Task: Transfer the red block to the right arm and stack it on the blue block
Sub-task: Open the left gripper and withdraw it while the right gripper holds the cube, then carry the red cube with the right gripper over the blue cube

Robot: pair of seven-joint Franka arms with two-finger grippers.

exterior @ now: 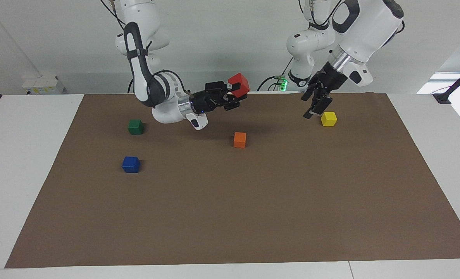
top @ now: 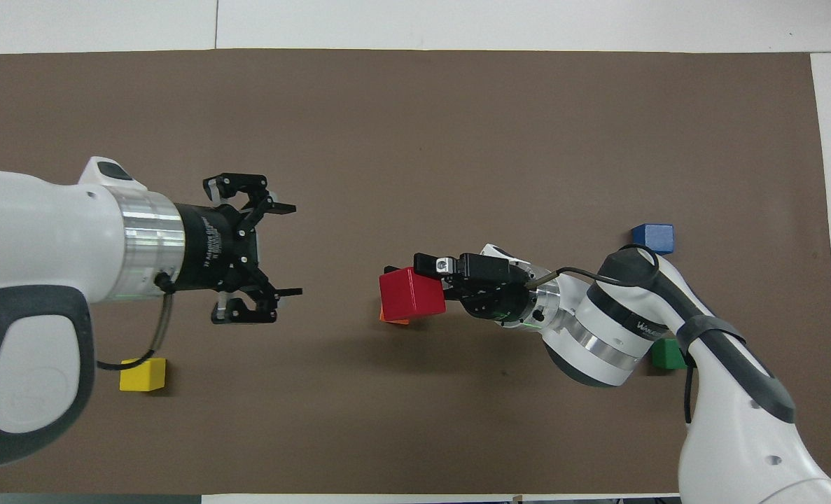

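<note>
My right gripper point(exterior: 236, 94) is shut on the red block point(exterior: 239, 84) and holds it tilted in the air over the middle of the brown mat. In the overhead view the red block point(top: 409, 294) in the right gripper point(top: 426, 283) covers most of the orange cube. My left gripper point(exterior: 311, 106) is open and empty, raised over the mat beside the yellow cube; it also shows in the overhead view point(top: 295, 249), apart from the red block and facing it. The blue block point(exterior: 131, 164) point(top: 653, 238) sits alone on the mat toward the right arm's end.
An orange cube point(exterior: 240, 140) point(top: 393, 320) lies under the held block. A green cube point(exterior: 136, 126) point(top: 667, 355) sits nearer to the robots than the blue block, partly under the right arm. A yellow cube point(exterior: 329, 119) point(top: 143, 374) lies toward the left arm's end.
</note>
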